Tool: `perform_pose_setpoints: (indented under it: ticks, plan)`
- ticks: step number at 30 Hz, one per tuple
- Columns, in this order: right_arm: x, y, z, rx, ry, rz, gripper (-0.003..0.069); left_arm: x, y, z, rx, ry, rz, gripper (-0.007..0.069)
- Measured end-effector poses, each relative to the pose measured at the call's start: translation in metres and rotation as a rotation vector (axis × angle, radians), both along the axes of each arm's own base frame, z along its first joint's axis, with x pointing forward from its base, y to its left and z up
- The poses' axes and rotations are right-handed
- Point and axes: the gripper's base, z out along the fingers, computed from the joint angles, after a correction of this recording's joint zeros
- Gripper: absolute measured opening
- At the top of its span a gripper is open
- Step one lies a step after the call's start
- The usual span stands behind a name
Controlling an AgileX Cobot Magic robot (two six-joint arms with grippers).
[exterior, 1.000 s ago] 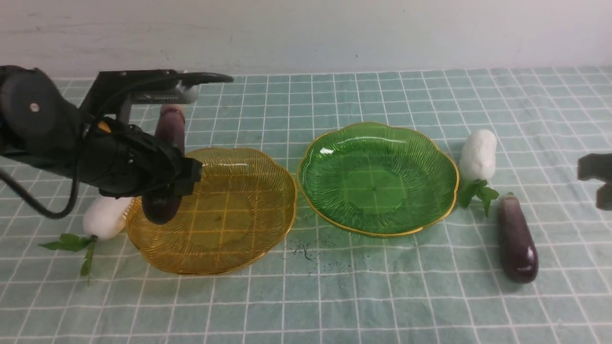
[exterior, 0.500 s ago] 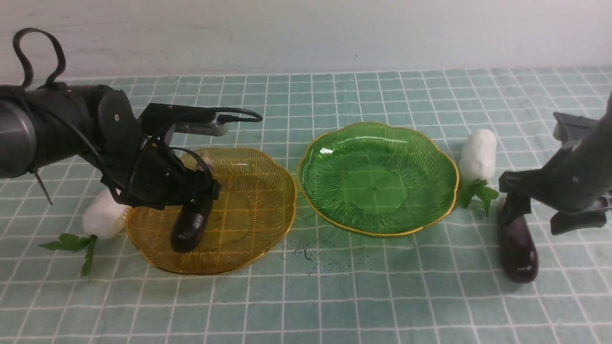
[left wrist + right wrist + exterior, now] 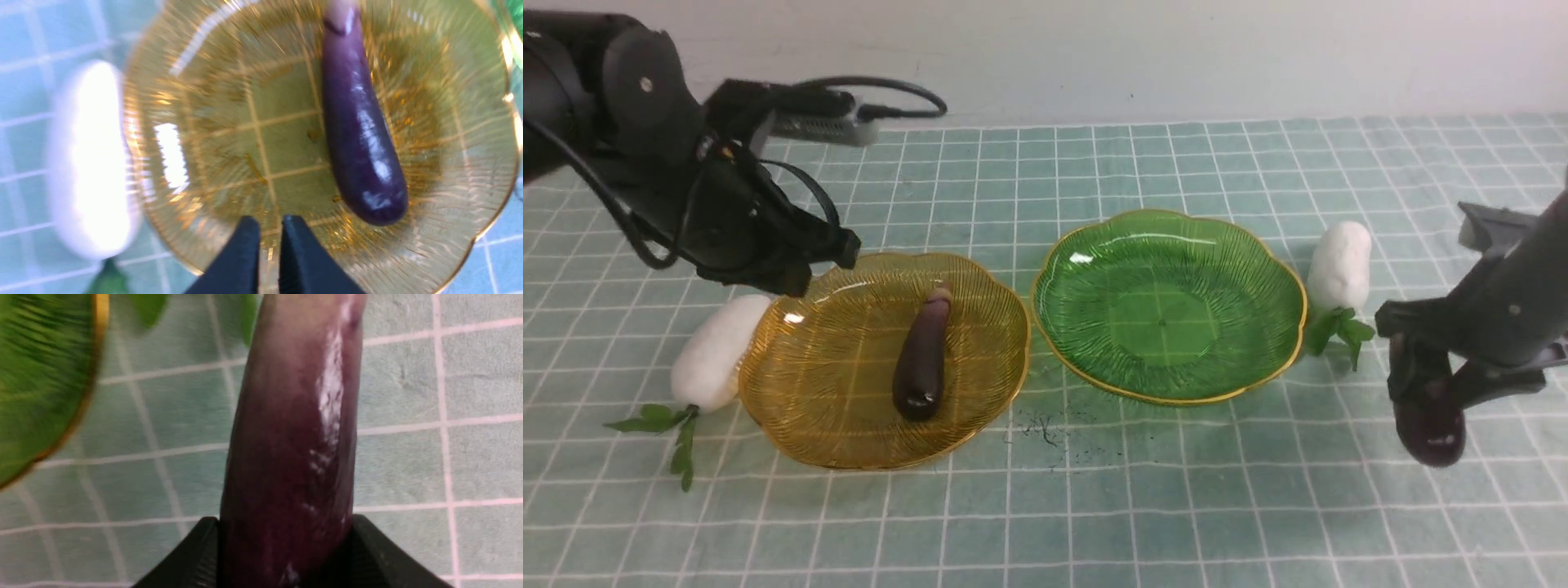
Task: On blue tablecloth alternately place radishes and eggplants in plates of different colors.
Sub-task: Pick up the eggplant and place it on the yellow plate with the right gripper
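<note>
**Eggplant [image 3: 292,457] clamped in the right gripper [image 3: 284,522]**

You see the glossy, dark purple eggplant filling the middle of the frame, running lengthwise away from the camera. The gripper's 2 black fingers [image 3: 192,555] press against its opposite sides, with no gap showing between them and the skin. Under it lies the pale blue tablecloth [image 3: 408,457] with its white grid. Off to 1 side, the green plate [image 3: 36,375] shows only a blurred, gold-rimmed edge, apart from the eggplant. Blurred green leaves [image 3: 149,308] sit near the eggplant's far end.
</note>
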Motion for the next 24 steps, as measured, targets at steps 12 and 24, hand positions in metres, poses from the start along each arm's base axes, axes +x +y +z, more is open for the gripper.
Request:
perform_pose_setpoints:
  ticks: [12, 24]
  plan:
    - [0.000, 0.155, 0.058, 0.423, -0.348, 0.381, 0.0350, -0.046, 0.013, 0.051, 0.013, -0.083, 0.052, -0.0008]
    - [0.046, 0.295, 0.014, 0.529, -0.333, 0.562, 0.0350, -0.062, 0.016, 0.063, -0.001, -0.088, 0.078, -0.0008]
